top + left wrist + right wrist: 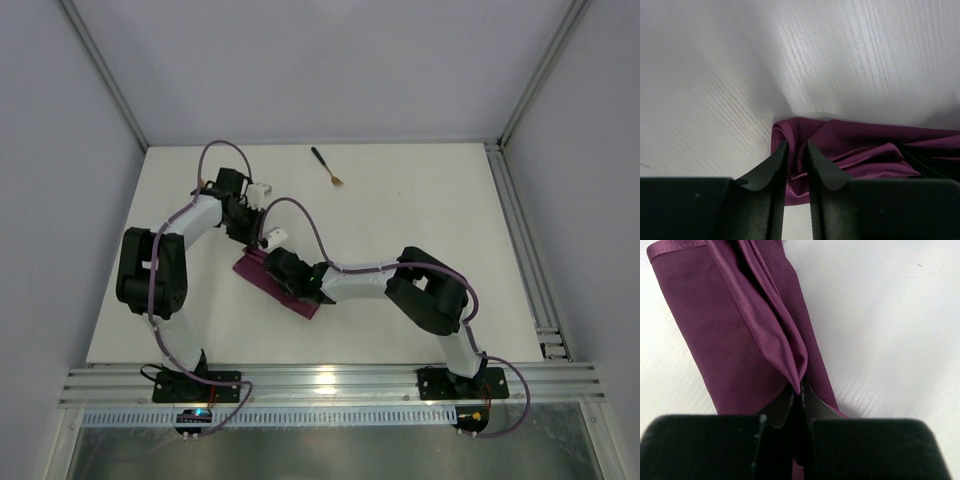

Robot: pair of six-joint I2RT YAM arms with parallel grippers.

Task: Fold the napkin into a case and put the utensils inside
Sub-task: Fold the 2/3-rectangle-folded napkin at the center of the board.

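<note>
The magenta-purple napkin (258, 275) lies folded into a narrow strip at the table's middle, running from upper left to lower right. My left gripper (248, 250) stands over its upper-left end. In the left wrist view its fingers (822, 167) are a little apart, astride a rumpled fold of the napkin (855, 140), and the gripper (797, 145) is closing. My right gripper (292, 288) is farther down the strip. That gripper (801, 387) is shut on a raised pleat of the napkin (715, 330). A fork (328, 168) with a gold head and black handle lies at the far middle, apart from both arms.
The white table (430, 220) ends at a metal rail (330, 380) along the near side, where both arm bases sit. Another rail (525, 250) runs down the right side. Grey walls close in the back and sides.
</note>
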